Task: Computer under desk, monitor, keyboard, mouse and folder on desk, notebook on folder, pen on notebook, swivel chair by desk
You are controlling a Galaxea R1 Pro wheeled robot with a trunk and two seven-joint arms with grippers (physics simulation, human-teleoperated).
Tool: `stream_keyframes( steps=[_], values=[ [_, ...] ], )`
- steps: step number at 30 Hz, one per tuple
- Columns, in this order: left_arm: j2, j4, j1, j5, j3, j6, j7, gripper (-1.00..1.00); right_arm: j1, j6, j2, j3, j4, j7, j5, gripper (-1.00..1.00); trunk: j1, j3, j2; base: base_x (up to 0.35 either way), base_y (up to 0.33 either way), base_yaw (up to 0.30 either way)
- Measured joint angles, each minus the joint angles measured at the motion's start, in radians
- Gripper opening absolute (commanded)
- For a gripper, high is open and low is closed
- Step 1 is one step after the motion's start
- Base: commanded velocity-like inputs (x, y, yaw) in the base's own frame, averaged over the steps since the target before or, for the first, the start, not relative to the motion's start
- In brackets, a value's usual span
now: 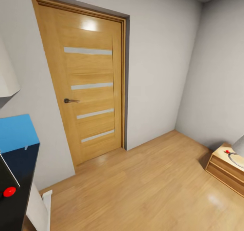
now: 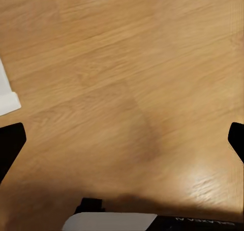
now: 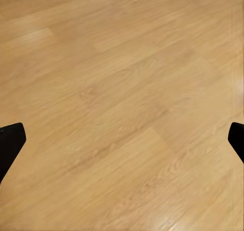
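I face a shut wooden door (image 1: 89,85) in a grey-walled room with a wood floor (image 1: 145,187). The desk is partly in view at the left; the swivel chair and the other things of the task are out of view. In the left wrist view my left gripper (image 2: 122,144) hangs open over bare floorboards, its black fingertips (image 2: 10,144) far apart with nothing between them. In the right wrist view my right gripper (image 3: 122,144) is open in the same way above the floor, fingertips (image 3: 10,144) at the picture's two sides.
The door has a dark handle (image 1: 70,101). A blue wall panel (image 1: 17,132) sits at the left above a dark surface. A low wooden cabinet (image 1: 225,170) stands at the right wall. A white object (image 1: 42,207) lies by my left side.
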Motion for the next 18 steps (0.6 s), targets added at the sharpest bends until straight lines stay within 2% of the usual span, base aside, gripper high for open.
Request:
stream_keyframes(
  steps=[18],
  values=[
    [0.000,0.000,0.000,0.000,0.000,-0.002,0.000,1.00,0.000,-0.006,0.000,-0.001,-0.003,-0.001,-0.003,1.00,0.000,0.000,0.000,0.321,-0.001,0.000]
  ],
)
